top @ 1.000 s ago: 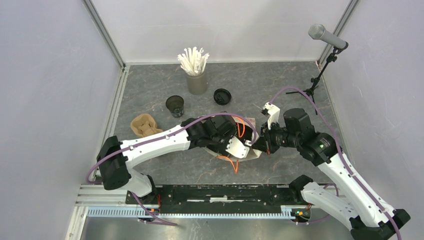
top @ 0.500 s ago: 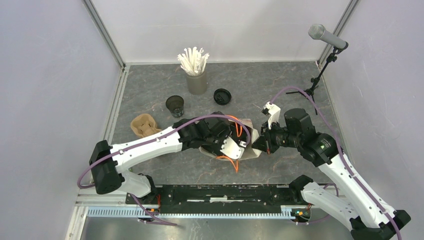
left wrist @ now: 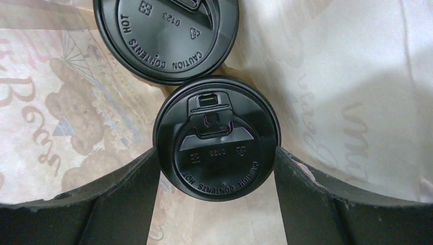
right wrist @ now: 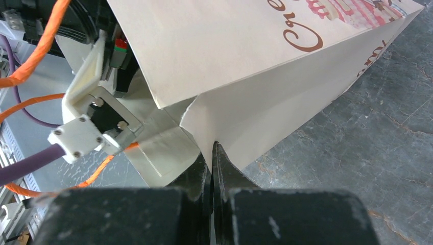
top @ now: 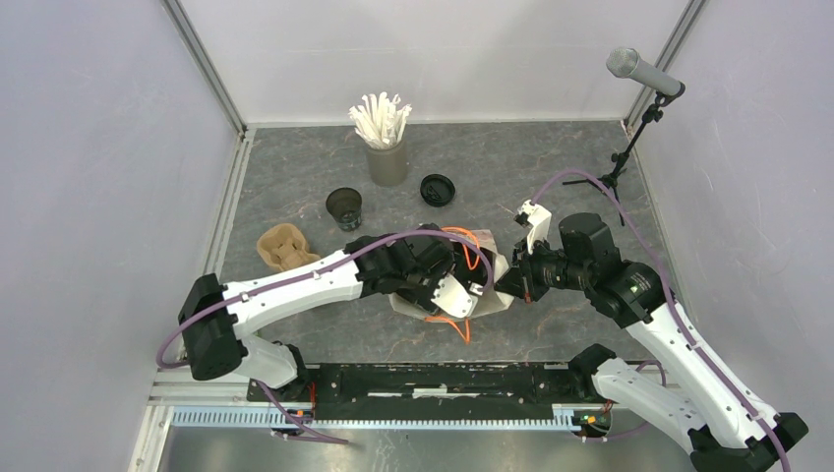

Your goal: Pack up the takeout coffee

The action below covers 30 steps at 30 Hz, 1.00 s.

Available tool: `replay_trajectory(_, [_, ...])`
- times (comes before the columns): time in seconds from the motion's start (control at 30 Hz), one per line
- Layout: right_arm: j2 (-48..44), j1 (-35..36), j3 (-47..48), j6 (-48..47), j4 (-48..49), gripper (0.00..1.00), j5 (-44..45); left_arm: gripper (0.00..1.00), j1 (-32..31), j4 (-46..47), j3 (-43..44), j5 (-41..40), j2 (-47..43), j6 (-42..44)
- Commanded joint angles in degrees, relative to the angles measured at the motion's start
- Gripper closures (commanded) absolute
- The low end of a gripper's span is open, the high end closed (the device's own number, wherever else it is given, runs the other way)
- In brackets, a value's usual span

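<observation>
In the left wrist view my left gripper reaches down into a white paper bag. Its fingers press both sides of a black lidded takeout coffee cup. A second lidded cup stands just beyond it, touching it. My right gripper is shut on the bag's edge, holding the mouth open. From above, the bag lies between both wrists and hides the left fingers. An open black cup and a loose black lid sit farther back.
A grey cup of white straws stands at the back. A brown pulp carrier lies at the left. A microphone stand rises at the back right. Orange cord handles loop from the bag.
My left arm has swung a little left, and the bag sits about where it was. The right gripper keeps its hold on the bag's edge.
</observation>
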Motion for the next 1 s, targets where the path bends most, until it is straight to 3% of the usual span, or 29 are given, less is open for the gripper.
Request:
replay_trajectory(0.0, [-0.28,0.03,0.42,0.19,1.93,1.00,-1.16,0.79,0.34,1.43,0.03,-0.99,1.87,3.82])
replay_trajectory(0.47, [0.20,0.01,-0.08,0.32,2.94,1.00,-1.96,0.73,0.30,3.45,1.28,-3.29,4.67,2.96])
replay_trajectory(0.8, [0.37,0.01,-0.28,0.31,3.02,1.00,-1.71,0.55,0.25,3.34,1.55,-1.47,3.91,1.84])
replay_trajectory(0.97, [0.29,0.06,-0.53,0.20,3.14,1.00,-1.54,0.52,0.23,2.86,2.01,-1.56,3.89,1.52])
